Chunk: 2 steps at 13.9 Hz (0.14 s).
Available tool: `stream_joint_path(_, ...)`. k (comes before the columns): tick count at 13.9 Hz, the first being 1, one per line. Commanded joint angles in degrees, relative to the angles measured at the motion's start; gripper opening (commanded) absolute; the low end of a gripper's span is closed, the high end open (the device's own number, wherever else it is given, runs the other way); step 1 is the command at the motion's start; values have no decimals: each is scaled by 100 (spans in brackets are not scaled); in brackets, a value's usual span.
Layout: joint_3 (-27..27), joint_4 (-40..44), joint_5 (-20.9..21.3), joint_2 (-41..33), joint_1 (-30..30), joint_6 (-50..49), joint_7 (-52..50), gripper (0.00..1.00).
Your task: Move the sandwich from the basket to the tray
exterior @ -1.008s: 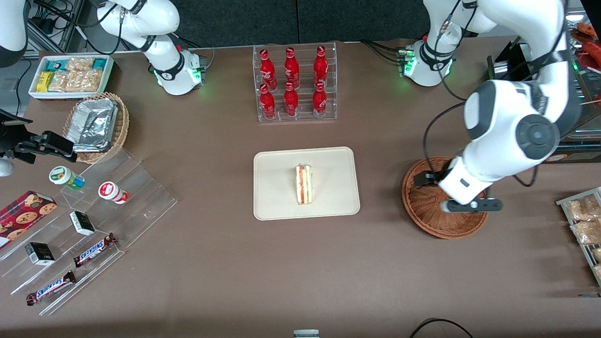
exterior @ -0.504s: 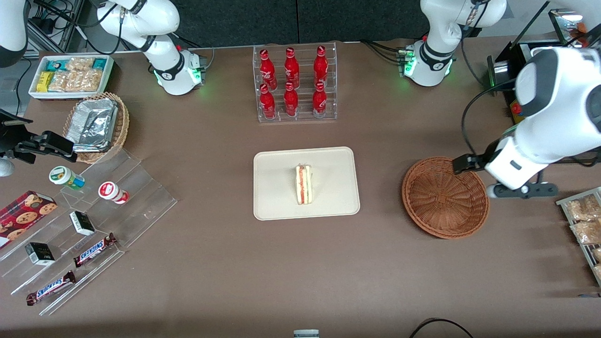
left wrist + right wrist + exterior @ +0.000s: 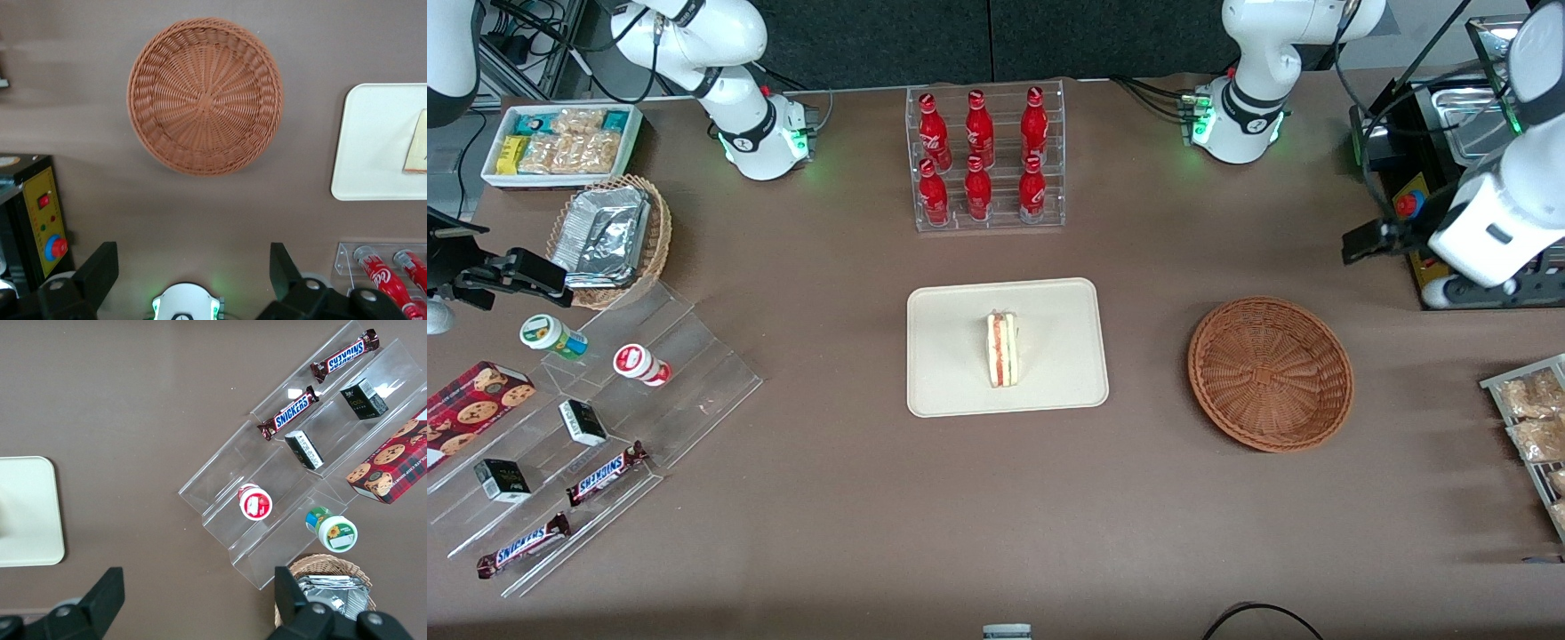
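Fingers spread and holding nothing, I see my left gripper (image 3: 192, 267) high over the table's working-arm end, near the reddish-brown wicker basket (image 3: 1270, 373), with the triangular white-bread sandwich (image 3: 1002, 349) on the cream tray (image 3: 943, 373).

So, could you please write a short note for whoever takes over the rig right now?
Tool: open, holding nothing, raised well clear of the table, toward the working arm's end, farther from the front camera than the basket.
Sandwich: lying on the tray, near its middle.
Basket: has nothing in it.
Done: the sandwich is placed.
Left: apparently nothing but parking the arm.
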Motion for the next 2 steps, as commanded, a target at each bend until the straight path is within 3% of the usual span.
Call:
stream_joint_path(1, -141, -629, 71, -521, 155, 46, 55, 100)
stream_joint_path(2, -141, -665, 71, -531, 164, 64, 55, 100)
